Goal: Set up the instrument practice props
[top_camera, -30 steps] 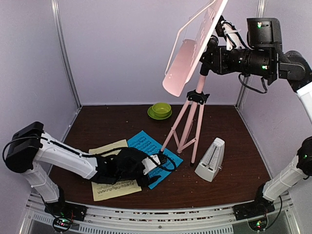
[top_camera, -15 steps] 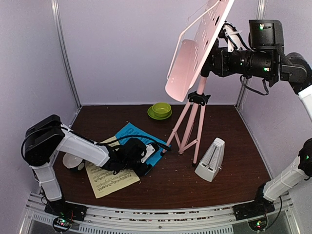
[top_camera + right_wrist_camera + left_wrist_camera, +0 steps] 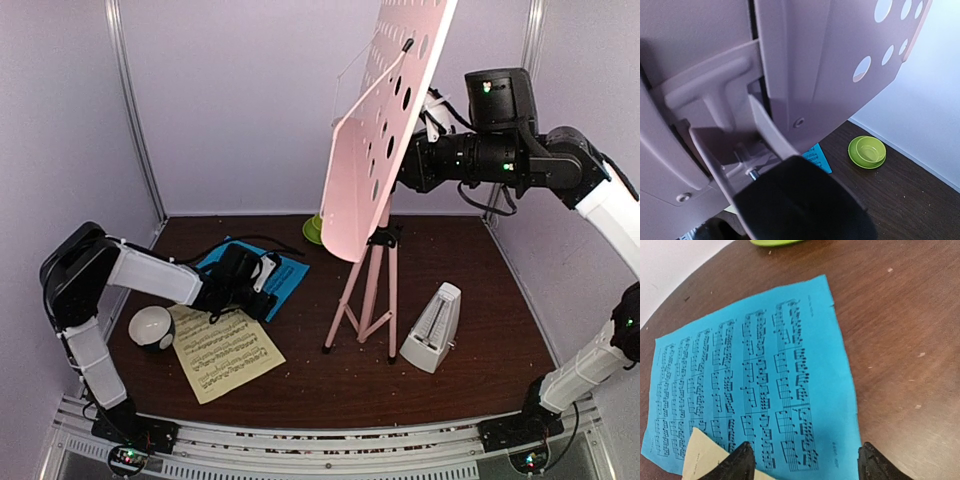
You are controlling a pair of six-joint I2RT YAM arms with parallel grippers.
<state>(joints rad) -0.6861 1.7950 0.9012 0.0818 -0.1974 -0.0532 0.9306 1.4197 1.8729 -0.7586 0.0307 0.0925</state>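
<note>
The pink music stand stands on its tripod legs mid-table, its hole-punched desk steep and facing left. My right gripper is shut on the bracket behind the desk; in the right wrist view one black finger lies against the pink back. My left gripper is open, low over the near end of the blue page; in the left wrist view the gripper straddles the blue page. The pale-yellow page lies in front, partly over the blue one. The white metronome stands at the right.
A white-and-black cup sits by the left arm. The green bowl on its saucer stands at the back, mostly hidden behind the desk in the top view. Lilac walls close in the table on three sides.
My left gripper has drawn back to the left, and the blue page has moved left and back with it. The right arm has swung left and turned the stand's desk steeper.
</note>
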